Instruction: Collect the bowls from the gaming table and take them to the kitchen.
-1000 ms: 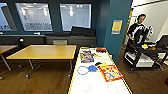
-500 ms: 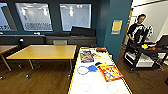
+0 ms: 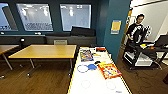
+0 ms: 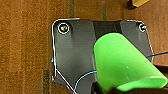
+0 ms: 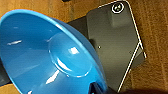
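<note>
Just starting to move – right fingers (image 5: 95, 88) clamped on a shallow bright blue bowl (image 5: 50, 55), left fingers (image 4: 98, 88) on a small green plastic cup (image 4: 122, 65), second blue bowl (image 3: 92, 66) lying mid-way along the long white yellow-rimmed table (image 3: 72, 77) – collection seemingly unfinished.

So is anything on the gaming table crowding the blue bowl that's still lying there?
Yes. On the gaming table the blue bowl has a clear ring-like plate right beside it and a red game box near its other side. Nothing covers it from above.
</note>
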